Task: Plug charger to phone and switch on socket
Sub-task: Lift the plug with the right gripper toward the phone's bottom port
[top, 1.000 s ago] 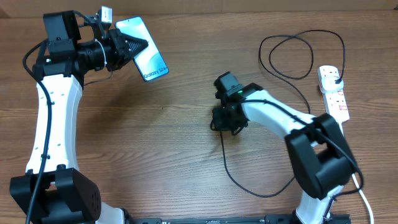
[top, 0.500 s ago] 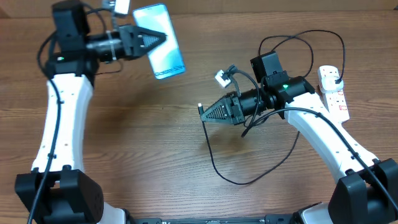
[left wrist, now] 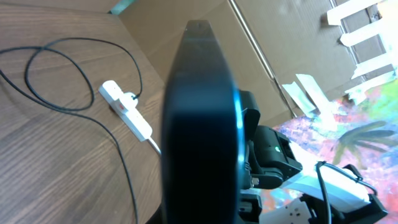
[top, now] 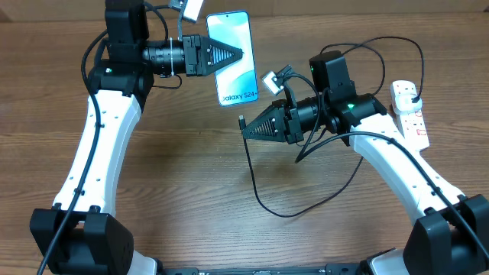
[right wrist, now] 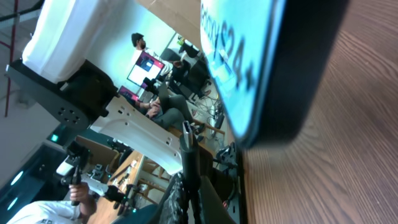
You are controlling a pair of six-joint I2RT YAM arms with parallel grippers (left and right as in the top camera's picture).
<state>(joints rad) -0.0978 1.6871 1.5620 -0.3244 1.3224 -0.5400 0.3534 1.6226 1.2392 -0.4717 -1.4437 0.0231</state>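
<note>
Slim glossy phone (top: 233, 57), thin black charger (top: 251, 172) over wood-grain table (top: 176, 176)

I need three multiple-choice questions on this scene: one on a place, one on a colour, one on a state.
1. Where is the socket? A. at the table's right edge B. at its left edge C. in its middle
2. What colour is the charger cable? A. white B. black C. red
3. How is the phone? A. flat on the table B. held by the left gripper C. plugged to the charger
Answers: 1 A, it lies far right; 2 B, the thin cable is black; 3 B, the gripper clamps it, and the charger's tip in the right gripper is apart from it.
</note>
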